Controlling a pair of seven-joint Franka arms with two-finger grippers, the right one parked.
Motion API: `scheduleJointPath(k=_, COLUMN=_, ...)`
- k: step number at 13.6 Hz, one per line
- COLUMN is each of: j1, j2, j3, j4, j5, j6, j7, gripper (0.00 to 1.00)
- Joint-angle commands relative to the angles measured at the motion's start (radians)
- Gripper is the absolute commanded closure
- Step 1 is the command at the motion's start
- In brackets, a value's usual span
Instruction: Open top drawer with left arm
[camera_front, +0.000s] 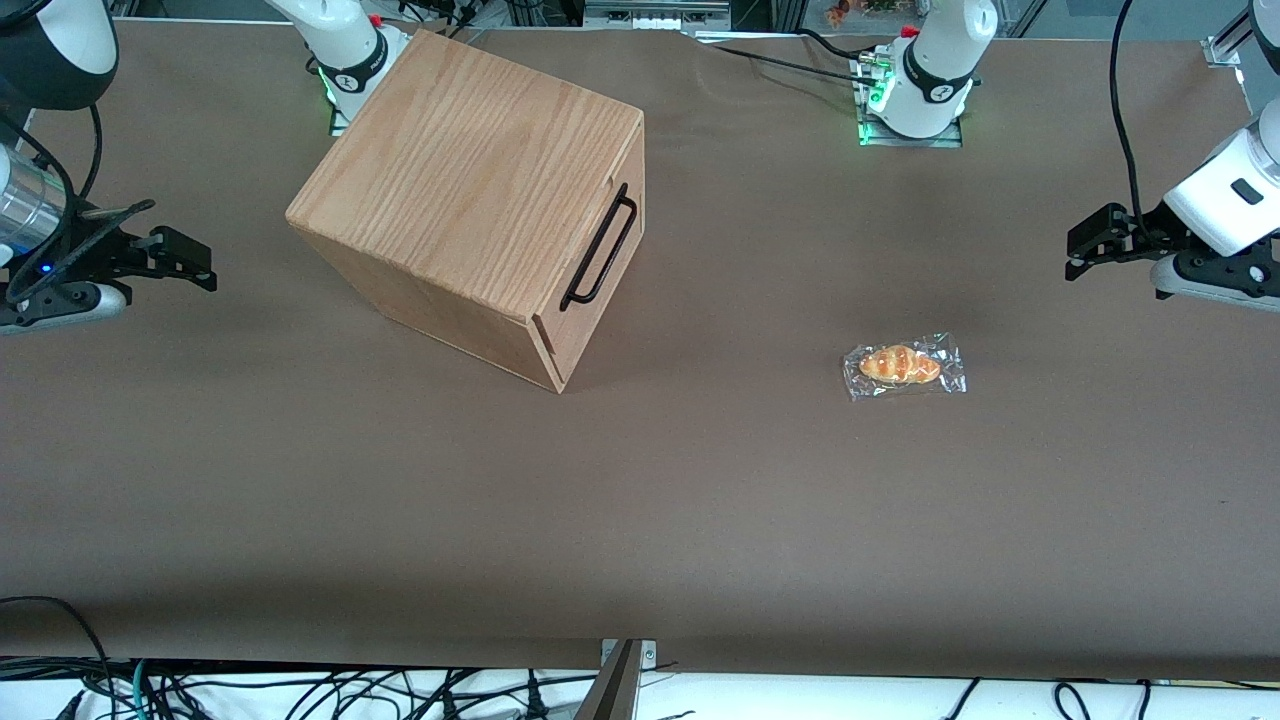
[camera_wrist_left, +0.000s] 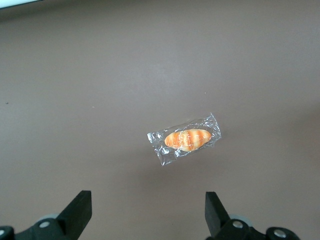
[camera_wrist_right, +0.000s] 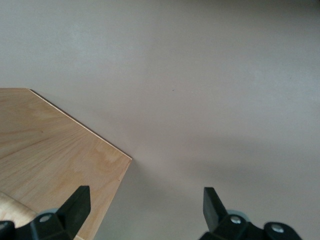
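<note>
I start at the cabinet (camera_front: 470, 190), which sits toward the parked arm's end of the table (camera_front: 640, 520), turned at an angle so its front faces the working arm's end and slightly toward the front camera. The top drawer (camera_front: 600, 250) looks fully shut, its face flush with the front of the box. Its thin black handle (camera_front: 600, 245) runs along that face on a slant, one end nearer the front camera than the other, so I judge the claw must turn to cross that bar.

Between the cabinet and my arm lies a wrapped bread roll (camera_front: 903, 366), flat on the table, nearer the front camera than the handle and well apart from the cabinet. It lies low and a little off the straight line to the handle, so I doubt it blocks a reach made at handle height.

At the working arm's end, the left arm (camera_front: 1225, 190) holds the gripper (camera_front: 1082, 252) above the table, well apart from the drawer, pointing straight down. Its fingers (camera_wrist_left: 80, 210) are spread wide with nothing between them; the wrist camera looks down on the roll (camera_wrist_left: 186, 139).
</note>
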Motion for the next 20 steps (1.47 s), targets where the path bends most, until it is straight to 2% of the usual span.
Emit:
scheduleJointPath(k=1, j1=0.002, j2=0.017, j3=-0.005, j4=0.037, j5=0.017, j6=-0.029, j7=0.014, gripper=0.00)
scheduleJointPath(k=16, j1=0.002, j2=0.045, j3=-0.008, j4=0.033, j5=0.012, j6=-0.031, j7=0.019, gripper=0.00)
scheduleJointPath(k=18, j1=-0.002, j2=0.086, j3=-0.008, j4=0.033, j5=-0.105, j6=-0.045, j7=-0.016, gripper=0.00)
scheduleJointPath(k=20, j1=0.004, j2=0.114, j3=-0.008, j4=0.033, j5=-0.237, j6=-0.049, j7=-0.161, gripper=0.00)
